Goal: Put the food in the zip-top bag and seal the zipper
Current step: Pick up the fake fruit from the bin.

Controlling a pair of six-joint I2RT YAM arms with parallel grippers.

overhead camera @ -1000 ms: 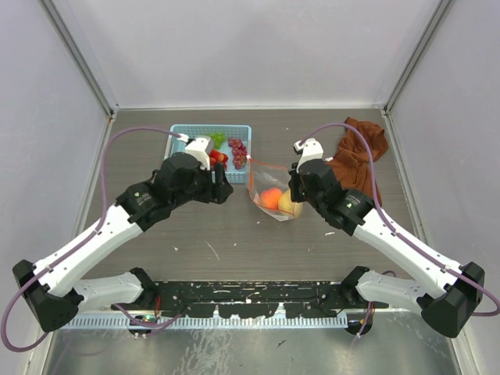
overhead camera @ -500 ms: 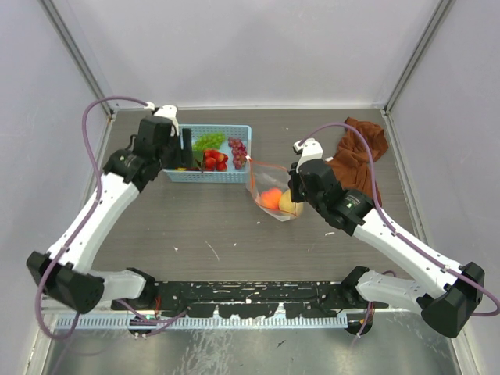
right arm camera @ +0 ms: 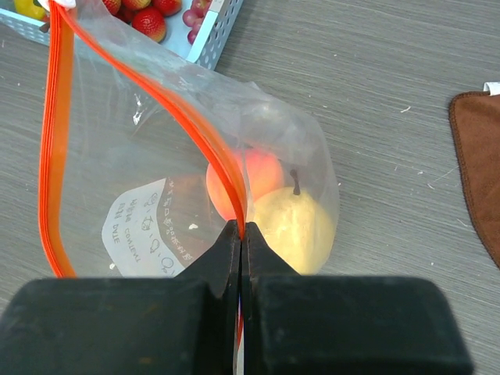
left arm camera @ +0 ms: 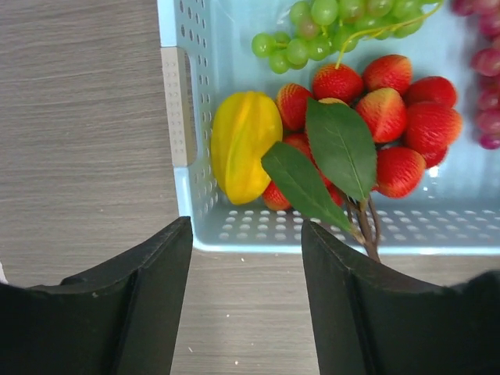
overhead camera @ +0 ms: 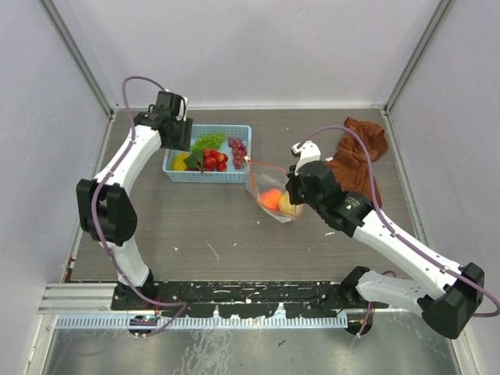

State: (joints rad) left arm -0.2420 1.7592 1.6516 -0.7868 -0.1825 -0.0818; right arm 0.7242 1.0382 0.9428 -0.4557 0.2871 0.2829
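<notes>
**Top external.** The left pincer (overhead camera: 182, 141) hangs over the left end of the light-blue basket (overhead camera: 234, 178). The right pincer (overhead camera: 291, 186) sits at the right edge of the zip-top bag (overhead camera: 262, 173), which lies on the worktop (overhead camera: 234, 234) to its left. A rust-brown cloth (overhead camera: 361, 156) lies on the pincer's other side, apart from it.

**Left wrist.** The left pincer is released, its fingers (left arm camera: 133, 305) spread with nothing between them. The basket wall lies just past the fingertips. The yellow piece (left arm camera: 244, 156) is straight ahead. The green leaves (left arm camera: 340, 148) and red strawberries (left arm camera: 391, 117) are ahead to the right, and the green grapes (left arm camera: 328, 31) are farther on. The purple grapes (left arm camera: 488, 101) are at the far right.

**Right wrist.** The right pincer is clenched, grasping the zipper (right arm camera: 58, 156). The bag mouth gapes to its left. The orange-red peach (right arm camera: 262, 176) and yellow pear (right arm camera: 293, 230) lie inside the bag just ahead of the tips. The white label (right arm camera: 148, 226) is ahead to the left.
</notes>
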